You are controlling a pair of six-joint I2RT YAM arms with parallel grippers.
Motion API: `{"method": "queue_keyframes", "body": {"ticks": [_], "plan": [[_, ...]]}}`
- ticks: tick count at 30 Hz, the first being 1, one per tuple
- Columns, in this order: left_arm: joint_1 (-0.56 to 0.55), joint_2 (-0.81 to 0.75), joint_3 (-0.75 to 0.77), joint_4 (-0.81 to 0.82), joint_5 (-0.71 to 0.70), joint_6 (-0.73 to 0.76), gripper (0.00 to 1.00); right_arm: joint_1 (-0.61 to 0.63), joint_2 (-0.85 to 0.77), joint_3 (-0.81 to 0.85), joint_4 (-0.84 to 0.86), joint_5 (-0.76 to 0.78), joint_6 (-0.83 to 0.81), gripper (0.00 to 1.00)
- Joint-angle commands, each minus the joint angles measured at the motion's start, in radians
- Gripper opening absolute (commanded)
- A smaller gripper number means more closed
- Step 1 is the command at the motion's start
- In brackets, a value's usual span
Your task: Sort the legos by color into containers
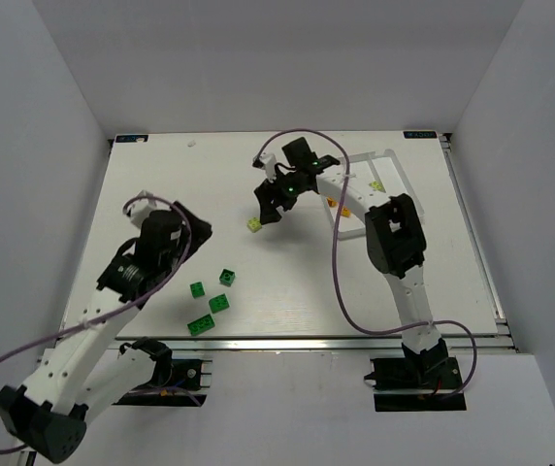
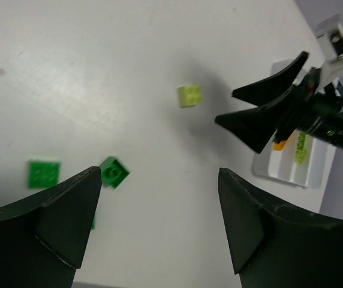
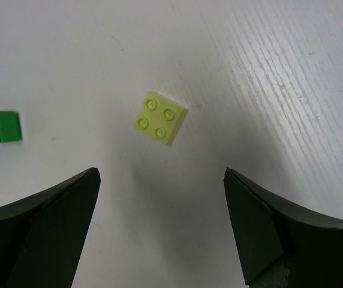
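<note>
A pale yellow-green lego (image 1: 254, 225) lies alone on the table's middle. My right gripper (image 1: 265, 208) hovers just above and beside it, open and empty; in the right wrist view the lego (image 3: 161, 117) lies ahead of the open gripper (image 3: 159, 180). Several dark green legos (image 1: 219, 303) lie near the front. My left gripper (image 1: 197, 229) is open and empty, left of them; in its wrist view (image 2: 159, 174) two dark green legos (image 2: 114, 171) show. The white tray (image 1: 391, 167) at the back right holds orange legos (image 1: 333, 202) and a yellow-green one (image 1: 377, 185).
The right arm crosses over the tray and hides much of it. In the left wrist view the right gripper's fingers (image 2: 261, 117) stand beside the yellow-green lego (image 2: 189, 95), with the tray's end (image 2: 315, 171) behind. White walls surround the table.
</note>
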Motion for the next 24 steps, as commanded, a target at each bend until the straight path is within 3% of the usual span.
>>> {"method": "queue_keyframes", "body": {"ticks": [1, 6, 17, 22, 24], "plan": [[-0.003, -0.151, -0.061, -0.216, -0.041, -0.147, 0.88, 0.025, 0.02, 0.082, -0.015, 0.128, 0.166, 0.89], [-0.003, -0.246, -0.111, -0.326, -0.034, -0.223, 0.9, 0.076, 0.061, 0.068, -0.001, 0.158, 0.192, 0.89], [-0.003, -0.157, -0.119, -0.428, -0.052, -0.233, 0.91, 0.168, 0.096, 0.007, 0.132, 0.365, 0.185, 0.88], [-0.003, -0.147, -0.136, -0.431, -0.069, -0.234, 0.9, 0.176, 0.119, 0.016, 0.152, 0.44, 0.177, 0.76], [-0.003, -0.133, -0.15, -0.425, -0.075, -0.233, 0.9, 0.177, 0.118, 0.011, 0.155, 0.443, 0.168, 0.62]]}}
